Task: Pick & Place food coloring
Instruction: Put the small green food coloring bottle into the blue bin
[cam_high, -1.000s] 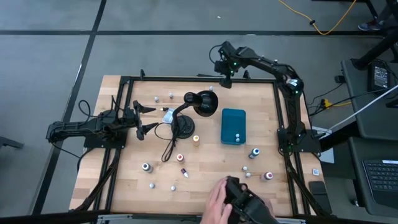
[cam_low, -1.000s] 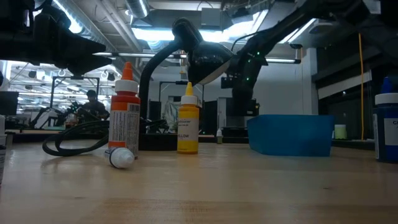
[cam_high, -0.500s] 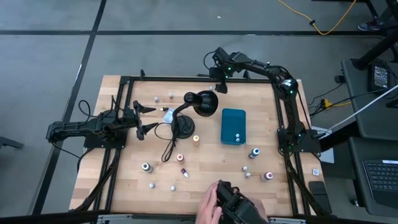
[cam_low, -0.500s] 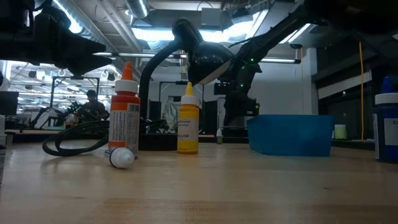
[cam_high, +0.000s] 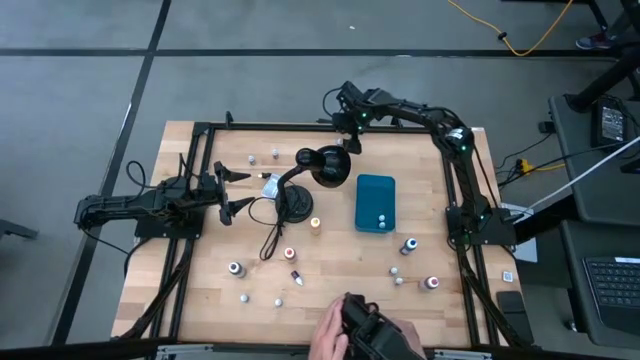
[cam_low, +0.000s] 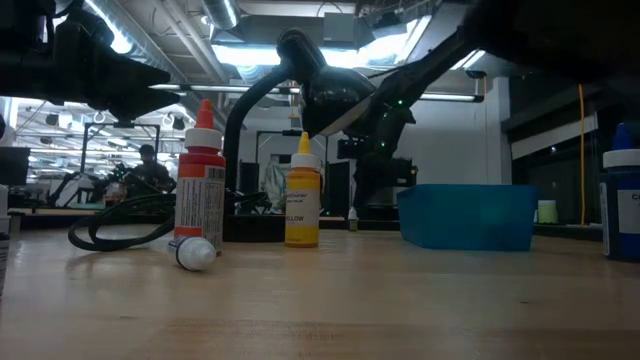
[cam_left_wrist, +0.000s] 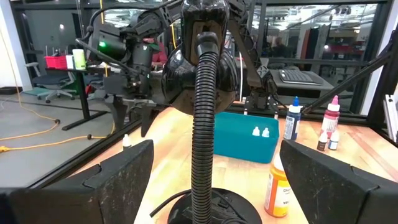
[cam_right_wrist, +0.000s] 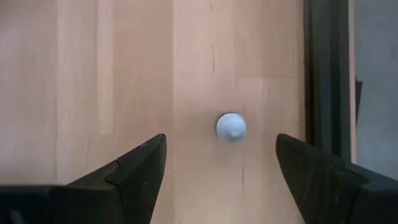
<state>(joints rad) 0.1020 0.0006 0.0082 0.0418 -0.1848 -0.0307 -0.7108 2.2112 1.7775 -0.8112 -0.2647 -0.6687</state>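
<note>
A small white-capped food coloring bottle (cam_right_wrist: 231, 127) stands upright on the wood by the table's far edge, beside the dark frame rail (cam_right_wrist: 326, 68). My right gripper (cam_right_wrist: 221, 177) hangs above it, pointing steeply down and open, one finger on either side of the bottle and clear of it. It is at the far middle (cam_high: 347, 138). Other food coloring bottles stand scattered: an orange one (cam_low: 203, 175), a yellow one (cam_low: 302, 195), a blue one (cam_high: 408, 245). Two (cam_high: 380, 220) rest in the teal box (cam_high: 375, 195). My left gripper (cam_high: 240, 192) waits open at the left.
A black desk lamp (cam_high: 322, 166) stands mid-table on its round base (cam_high: 295, 205), with its cord looped beside it, close to my right gripper. A person's hand (cam_high: 335, 330) holds a dark object at the near edge. Bare wood lies at the far right corner (cam_high: 420, 150).
My right gripper has moved toward the table's left edge and down, coming over the small bottle at the far edge; its fingers stay open. The person's hand at the near edge has shifted left.
</note>
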